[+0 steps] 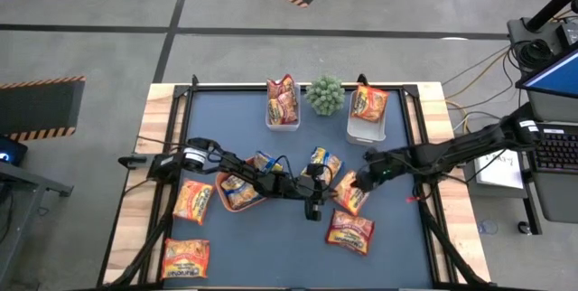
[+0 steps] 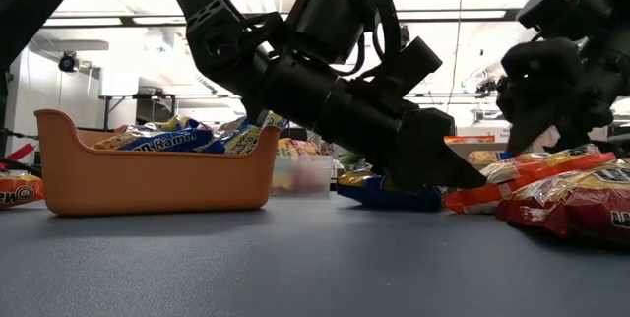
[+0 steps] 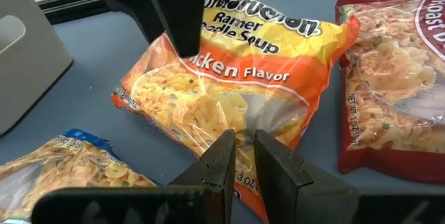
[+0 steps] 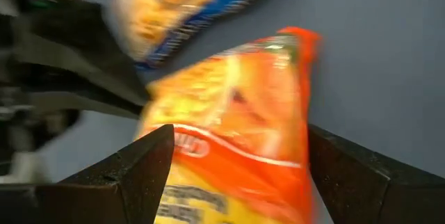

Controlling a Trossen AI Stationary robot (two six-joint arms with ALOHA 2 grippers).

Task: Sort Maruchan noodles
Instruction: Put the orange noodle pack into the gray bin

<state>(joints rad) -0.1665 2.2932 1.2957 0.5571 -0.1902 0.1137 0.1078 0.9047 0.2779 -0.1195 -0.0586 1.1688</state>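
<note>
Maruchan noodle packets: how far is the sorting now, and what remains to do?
Done: red packets stand in one clear tub, and an orange packet lies in the other tub.
In hand: the open right gripper straddles the orange chicken-flavour packet, with the left gripper at its edge.
Left: a loose red packet, two loose orange packets, a yellow-and-blue packet, and those in the orange tray.

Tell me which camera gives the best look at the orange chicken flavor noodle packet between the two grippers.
The left wrist view: the orange chicken packet fills it, label readable, lying flat on the table. The high view shows it small, the low view only edge-on, and the right wrist view blurred between the open right gripper fingers.
</note>
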